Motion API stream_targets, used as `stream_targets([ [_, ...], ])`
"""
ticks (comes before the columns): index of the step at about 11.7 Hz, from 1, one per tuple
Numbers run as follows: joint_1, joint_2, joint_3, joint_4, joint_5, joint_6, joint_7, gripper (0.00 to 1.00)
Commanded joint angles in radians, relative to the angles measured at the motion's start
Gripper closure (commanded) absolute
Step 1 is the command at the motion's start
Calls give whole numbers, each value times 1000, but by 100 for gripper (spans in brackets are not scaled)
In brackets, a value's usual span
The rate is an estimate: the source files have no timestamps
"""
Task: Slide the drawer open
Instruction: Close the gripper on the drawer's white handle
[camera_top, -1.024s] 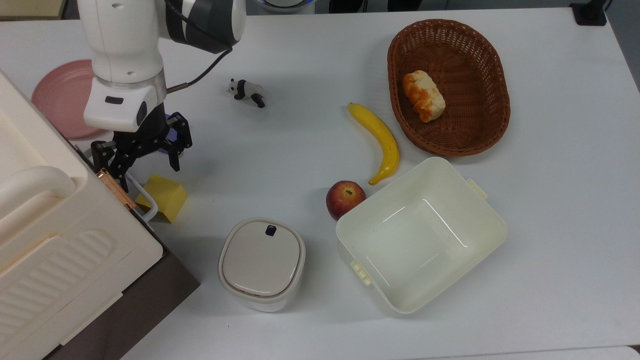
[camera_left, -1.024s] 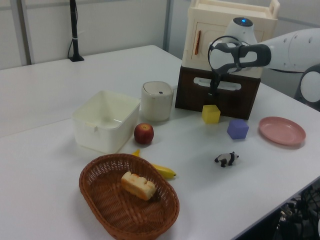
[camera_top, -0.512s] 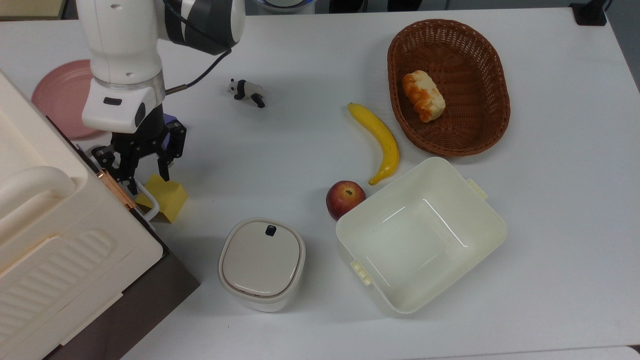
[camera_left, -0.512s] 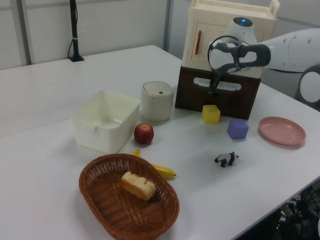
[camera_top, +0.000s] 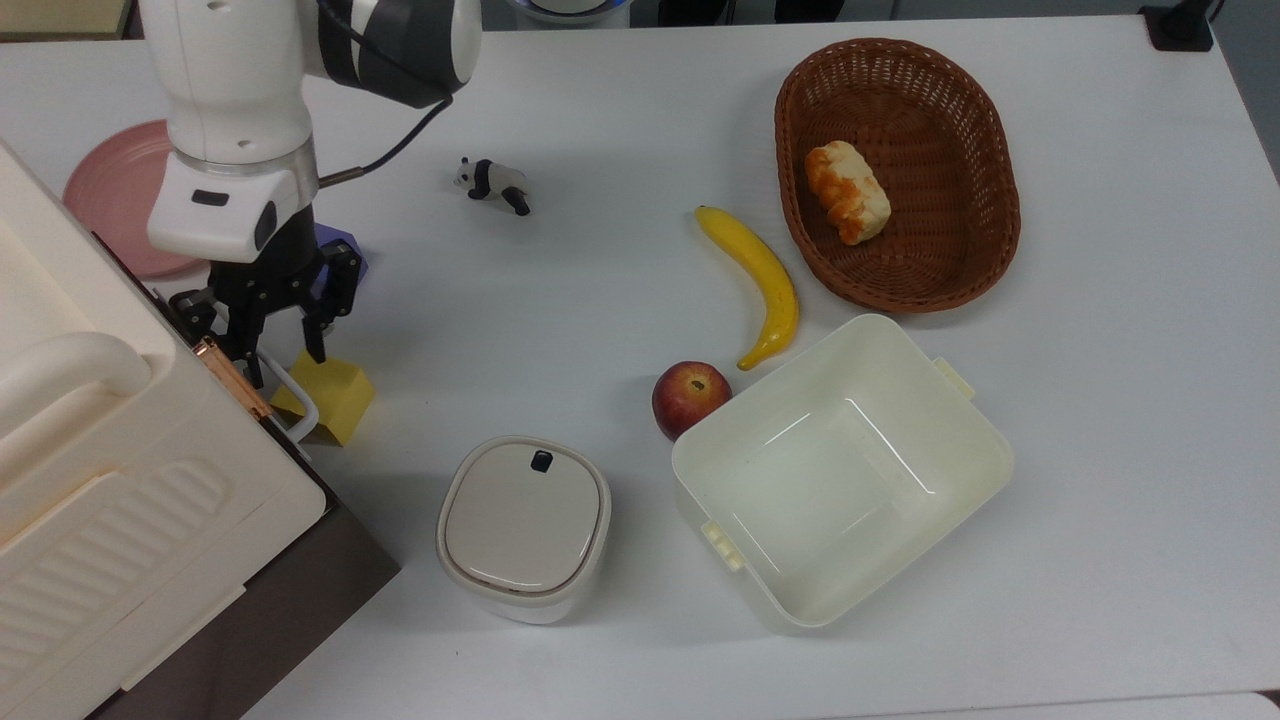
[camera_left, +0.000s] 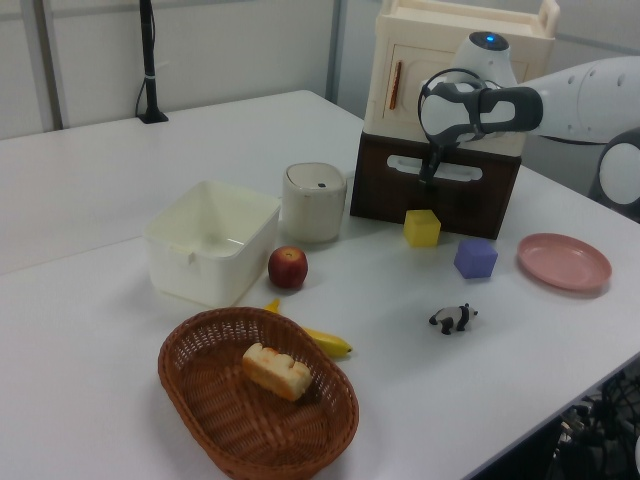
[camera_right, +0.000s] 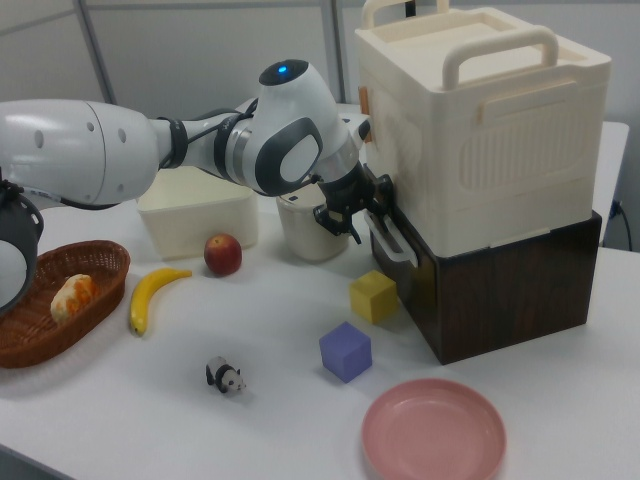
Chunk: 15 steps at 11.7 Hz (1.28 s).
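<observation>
We see our hand (camera_top: 282, 350) half-open around the white handle (camera_top: 288, 384) of the closed drawer (camera_right: 497, 285), a yellow block (camera_top: 335, 394) just beside.

A yellow cube (camera_top: 330, 395) and a purple block (camera_right: 346, 351) stand just before the drawer (camera_right: 480, 285) front; beyond them the worktop (camera_top: 620, 300) lies open.

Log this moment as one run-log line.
phase: closing on handle | gripper: half-open, straddling white loop handle | drawer: closed | yellow cube: on table in front of drawer
</observation>
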Motion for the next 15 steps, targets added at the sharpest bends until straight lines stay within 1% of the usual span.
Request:
stream_targets([
  [1,-2,5,0,8,-7,17,-13,49],
  [3,-2,5,0,8,-7,17,-10,54],
  [12,-13,8,-1,22,-4,18,-8,55],
  [13,-14,8,0,22,-4,18,-11,58],
  [15,-14,8,-1,22,-4,18,-14,61],
])
